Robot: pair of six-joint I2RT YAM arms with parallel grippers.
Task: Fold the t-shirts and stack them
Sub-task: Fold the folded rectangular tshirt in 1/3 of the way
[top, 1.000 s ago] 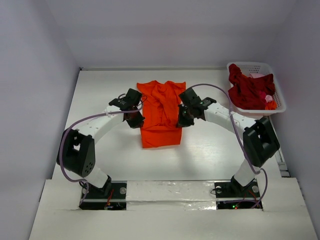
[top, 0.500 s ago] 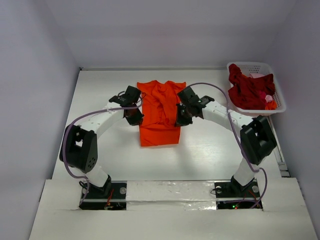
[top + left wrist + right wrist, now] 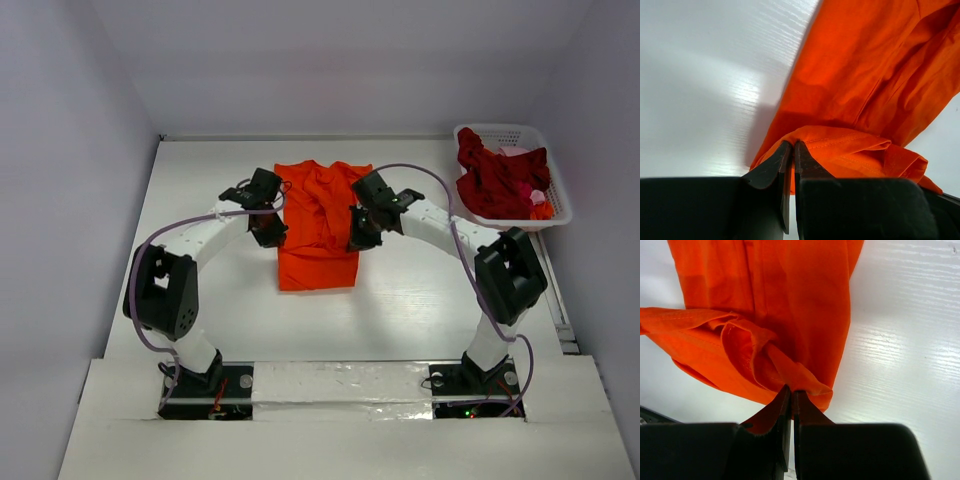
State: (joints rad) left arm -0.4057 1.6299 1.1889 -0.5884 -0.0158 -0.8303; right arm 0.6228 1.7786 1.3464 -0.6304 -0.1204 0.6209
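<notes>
A bright orange t-shirt (image 3: 318, 225) lies partly folded lengthwise in the middle of the white table. My left gripper (image 3: 272, 234) is shut on its left edge, and the wrist view shows a hemmed fold of orange cloth (image 3: 850, 145) pinched at the left gripper's (image 3: 792, 146) tips. My right gripper (image 3: 357, 240) is shut on the shirt's right edge; a bunched corner of cloth (image 3: 800, 377) sits between the right gripper's (image 3: 791, 391) tips. Both held edges are lifted slightly above the table. Dark red t-shirts (image 3: 498, 180) are heaped in the basket.
A white lattice basket (image 3: 556, 187) stands at the back right corner, with a small orange and pink item in it. Grey walls enclose the table on the left, back and right. Cables loop from both arms above the table.
Both grippers have carried the pinched shirt edges a little toward the far side, and the shirt's near hem has drawn back with them.
</notes>
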